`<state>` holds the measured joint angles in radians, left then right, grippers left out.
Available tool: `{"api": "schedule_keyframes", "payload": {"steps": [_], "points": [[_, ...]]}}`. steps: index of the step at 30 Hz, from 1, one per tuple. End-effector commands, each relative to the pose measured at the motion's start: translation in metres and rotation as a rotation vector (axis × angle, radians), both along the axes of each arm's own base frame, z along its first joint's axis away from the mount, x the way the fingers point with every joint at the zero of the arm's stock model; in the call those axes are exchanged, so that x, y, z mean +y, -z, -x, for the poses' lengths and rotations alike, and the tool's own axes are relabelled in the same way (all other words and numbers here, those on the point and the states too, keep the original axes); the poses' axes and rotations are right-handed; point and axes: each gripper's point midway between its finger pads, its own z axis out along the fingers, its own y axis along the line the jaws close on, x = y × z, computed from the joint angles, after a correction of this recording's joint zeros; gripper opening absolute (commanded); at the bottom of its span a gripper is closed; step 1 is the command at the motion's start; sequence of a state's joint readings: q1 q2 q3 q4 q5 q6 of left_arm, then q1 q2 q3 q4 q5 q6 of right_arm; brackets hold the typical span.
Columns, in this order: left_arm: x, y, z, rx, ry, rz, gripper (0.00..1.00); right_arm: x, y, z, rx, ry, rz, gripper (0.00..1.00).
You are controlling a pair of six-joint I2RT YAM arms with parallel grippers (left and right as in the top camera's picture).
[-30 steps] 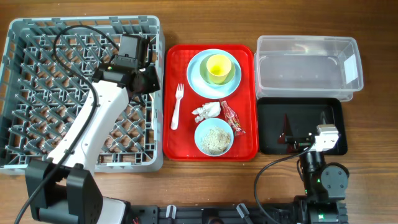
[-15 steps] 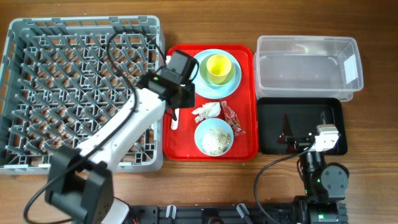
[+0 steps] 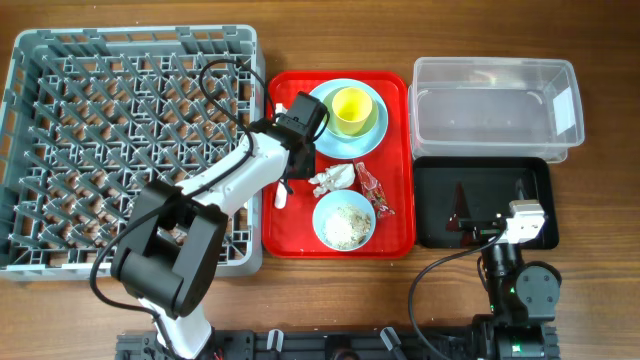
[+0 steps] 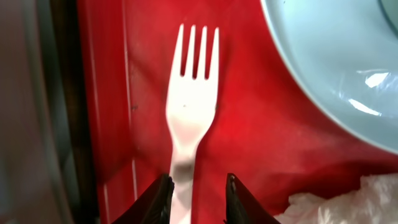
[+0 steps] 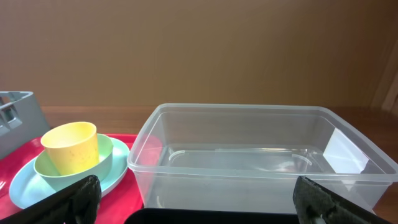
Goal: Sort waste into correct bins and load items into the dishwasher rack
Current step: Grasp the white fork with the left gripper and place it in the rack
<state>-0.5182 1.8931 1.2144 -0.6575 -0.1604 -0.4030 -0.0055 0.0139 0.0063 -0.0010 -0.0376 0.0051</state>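
Note:
A white fork [image 4: 189, 118] lies on the red tray, tines pointing away from the wrist. My left gripper [image 4: 196, 200] is low over it, open a little, its handle between the jaws and close to the left finger [image 4: 160, 199]. From overhead the left gripper [image 3: 284, 178] hides most of the fork [image 3: 281, 197]. Beside it are the pale blue plate [image 3: 322, 135] with the yellow cup [image 3: 352, 107], a napkin [image 3: 332, 178], a red wrapper [image 3: 375, 190] and a bowl [image 3: 344, 219] of crumbs. My right gripper [image 5: 202, 208] stands wide open and empty.
The grey rack [image 3: 120, 120] fills the left side, right against the red tray [image 3: 400, 235]. The clear tub [image 3: 495, 105] stands at the back right, and the black tray [image 3: 485, 200] lies in front of it, below the right gripper.
The left arm swung right from over the rack to the red tray and came down over the fork, its jaws opening a little. The right arm has not moved.

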Motion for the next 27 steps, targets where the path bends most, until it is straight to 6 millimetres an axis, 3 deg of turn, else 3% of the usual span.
{"api": "schedule_keyframes", "payload": {"steps": [1,11,12,14,17,19,22,27], "points": [[0.003,0.012,0.001,0.011,-0.011,-0.023,0.24,0.003,0.0,0.0,0.0,-0.013,0.004,1.0],[0.006,0.04,0.008,0.075,-0.01,-0.056,0.24,0.003,0.0,0.0,0.0,-0.013,0.004,1.0],[0.006,0.04,0.009,0.077,-0.009,-0.053,0.21,0.003,0.0,0.0,0.0,-0.013,0.004,1.0],[0.004,0.04,0.009,0.083,-0.007,-0.045,0.04,0.003,0.0,0.0,0.0,-0.013,0.004,1.0],[0.003,0.031,0.007,0.064,-0.007,-0.032,0.04,0.003,0.0,0.0,0.0,-0.013,0.004,1.0],[0.0,0.008,0.001,0.03,-0.007,-0.013,0.04,0.003,0.0,0.0,0.0,-0.013,0.004,1.0],[-0.004,-0.043,-0.006,-0.055,-0.006,0.036,0.04,0.003,0.0,0.0,0.0,-0.013,0.004,1.0],[0.007,-0.129,0.005,-0.213,-0.007,0.1,0.04,0.003,0.0,0.0,0.0,-0.013,0.004,1.0]]}}
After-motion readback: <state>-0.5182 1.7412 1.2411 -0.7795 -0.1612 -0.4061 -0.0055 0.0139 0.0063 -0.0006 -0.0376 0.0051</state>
